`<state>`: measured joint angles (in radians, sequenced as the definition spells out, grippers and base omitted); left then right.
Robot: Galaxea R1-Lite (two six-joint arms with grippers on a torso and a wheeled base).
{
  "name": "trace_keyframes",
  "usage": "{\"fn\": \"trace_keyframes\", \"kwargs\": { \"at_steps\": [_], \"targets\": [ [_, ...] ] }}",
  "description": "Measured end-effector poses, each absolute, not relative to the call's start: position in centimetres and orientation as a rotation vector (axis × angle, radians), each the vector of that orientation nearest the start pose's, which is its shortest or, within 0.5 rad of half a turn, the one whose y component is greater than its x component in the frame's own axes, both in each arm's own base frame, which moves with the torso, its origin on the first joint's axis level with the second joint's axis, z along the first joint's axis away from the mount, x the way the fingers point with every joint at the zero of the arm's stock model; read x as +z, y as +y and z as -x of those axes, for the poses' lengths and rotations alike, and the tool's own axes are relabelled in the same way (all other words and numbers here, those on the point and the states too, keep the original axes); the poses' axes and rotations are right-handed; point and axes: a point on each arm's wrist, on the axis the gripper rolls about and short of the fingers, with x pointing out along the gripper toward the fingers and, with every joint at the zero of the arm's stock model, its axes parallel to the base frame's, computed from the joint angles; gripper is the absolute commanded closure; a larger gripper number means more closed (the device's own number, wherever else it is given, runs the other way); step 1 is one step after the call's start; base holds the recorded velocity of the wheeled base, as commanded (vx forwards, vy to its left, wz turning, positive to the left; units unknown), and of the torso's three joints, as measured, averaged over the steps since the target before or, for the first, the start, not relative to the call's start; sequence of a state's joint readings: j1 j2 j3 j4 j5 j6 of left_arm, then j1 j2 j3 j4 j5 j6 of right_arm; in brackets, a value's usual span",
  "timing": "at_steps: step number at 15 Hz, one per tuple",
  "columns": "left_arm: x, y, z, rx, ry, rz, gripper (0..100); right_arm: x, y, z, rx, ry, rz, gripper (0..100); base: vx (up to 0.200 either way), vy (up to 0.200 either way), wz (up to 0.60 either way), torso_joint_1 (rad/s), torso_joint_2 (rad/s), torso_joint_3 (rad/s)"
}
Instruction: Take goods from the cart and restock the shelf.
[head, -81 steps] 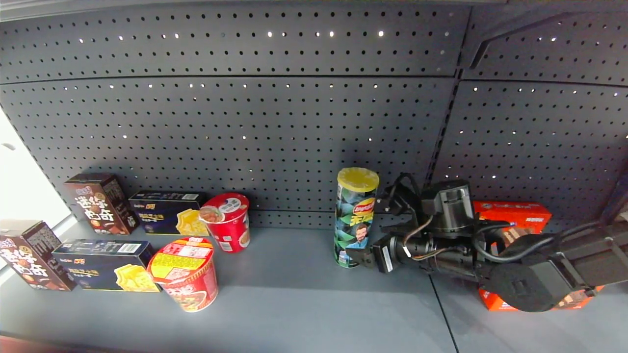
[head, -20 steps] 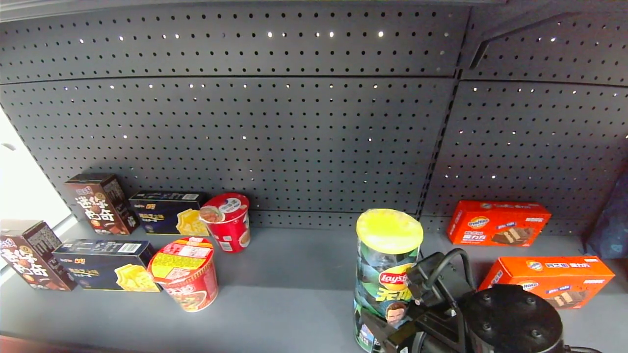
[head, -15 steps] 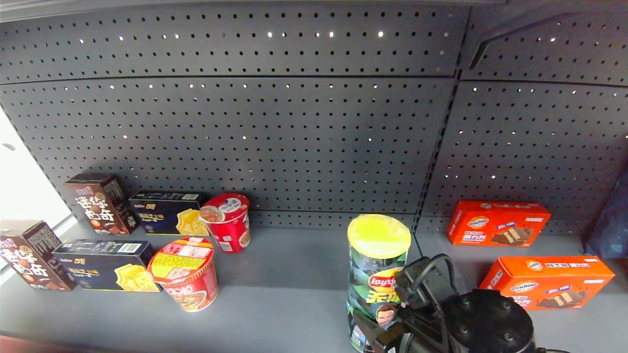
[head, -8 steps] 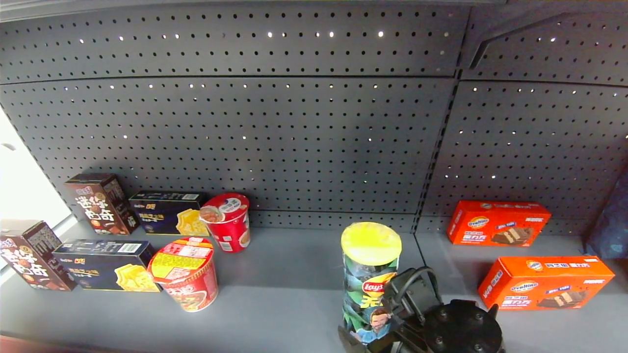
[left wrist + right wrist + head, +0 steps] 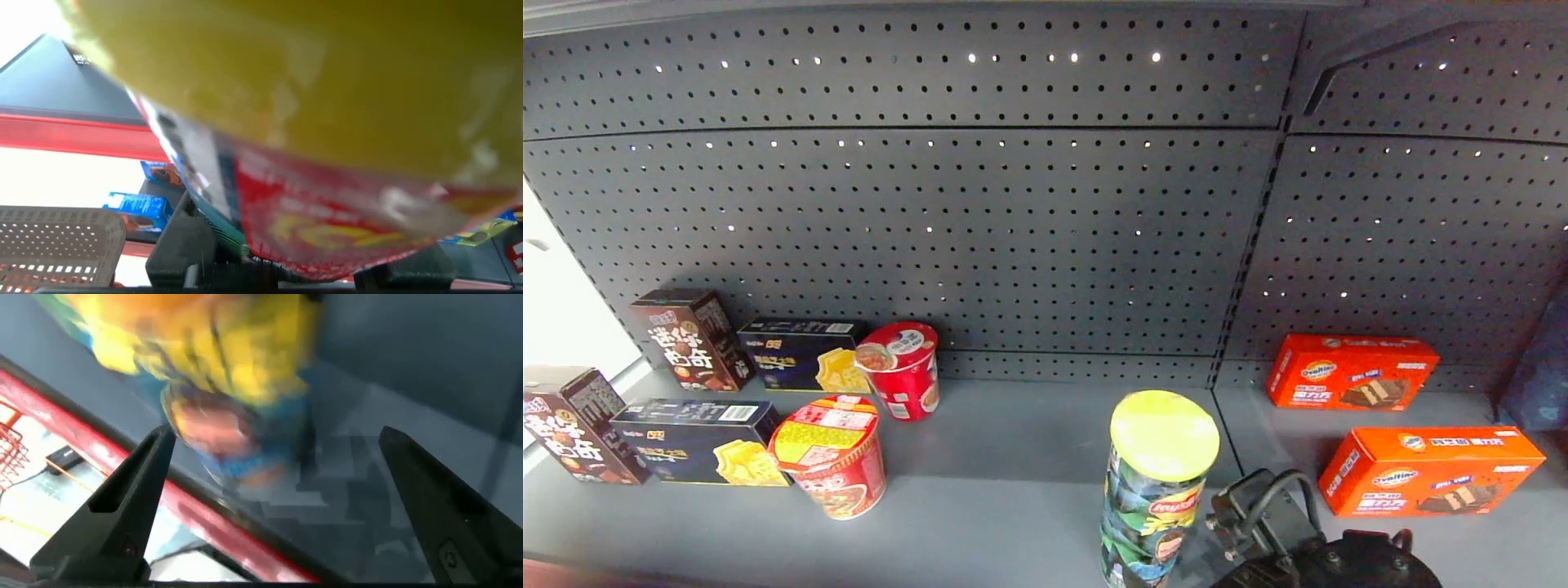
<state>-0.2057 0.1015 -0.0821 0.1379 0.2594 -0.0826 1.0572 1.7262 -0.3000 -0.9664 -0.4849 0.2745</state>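
**Chip can set at the shelf front, right pincer open around it**

In the head view, the shelf [image 5: 996, 506] carries brown boxes [image 5: 690, 339], dark-blue boxes [image 5: 694, 441] and two red noodle cups [image 5: 832, 457] at about 8 o'clock. The chip can [image 5: 1158, 490], with its yellow lid up, stands near the front edge at about 5 o'clock. It is well apart from the cups and leans slightly. The right arm [image 5: 1307, 547] is just beside it at the can's 4 o'clock. Two orange boxes [image 5: 1429, 469] lie further right, at 3 to 4 o'clock.

The right pincer [image 5: 278, 514] is spread wide, with the can's base ahead between its two fingers and no pad visibly on it.

The left pincer [image 5: 302, 278] has a yellow-and-red pack [image 5: 327, 122] pressed close in front of it. I cannot tell whether it grips the pack. A grey mesh basket [image 5: 49, 245], probably the cart, sits behind.

The step looks like the release of the can, the placing being all but done. The next move calls for drawing the right pincer straight back without brushing the can, since it sits close to the edge and could topple. After that the left arm's pack would need a free spot, likely the gap between cups and can.
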Motion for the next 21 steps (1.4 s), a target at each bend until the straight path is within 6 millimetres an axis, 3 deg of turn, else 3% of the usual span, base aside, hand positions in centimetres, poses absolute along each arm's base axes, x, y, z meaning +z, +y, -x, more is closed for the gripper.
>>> {"fn": "trace_keyframes", "kwargs": {
  "at_steps": [6,9,16,21],
  "targets": [
    [8.6,1.0,2.0,0.059,0.152,0.043,100,9.7,15.3,-10.6,0.482,0.376,0.031,0,0.000,0.000,0.00,0.000,0.00,0.000],
    [8.6,1.0,2.0,0.059,0.152,0.038,100,9.9,13.8,-11.4,0.410,0.368,0.008,0,0.000,0.000,0.00,0.000,0.00,0.000],
    [8.9,1.0,2.1,0.072,0.143,0.044,100,9.7,15.6,-14.9,0.323,0.373,-0.001,0,0.000,0.000,0.00,0.000,0.00,0.000],
    [8.7,1.0,2.0,0.070,0.149,0.047,100,8.9,17.0,-15.4,0.346,0.393,0.025,0,0.000,0.000,0.00,0.000,0.00,0.000]
  ]
}}
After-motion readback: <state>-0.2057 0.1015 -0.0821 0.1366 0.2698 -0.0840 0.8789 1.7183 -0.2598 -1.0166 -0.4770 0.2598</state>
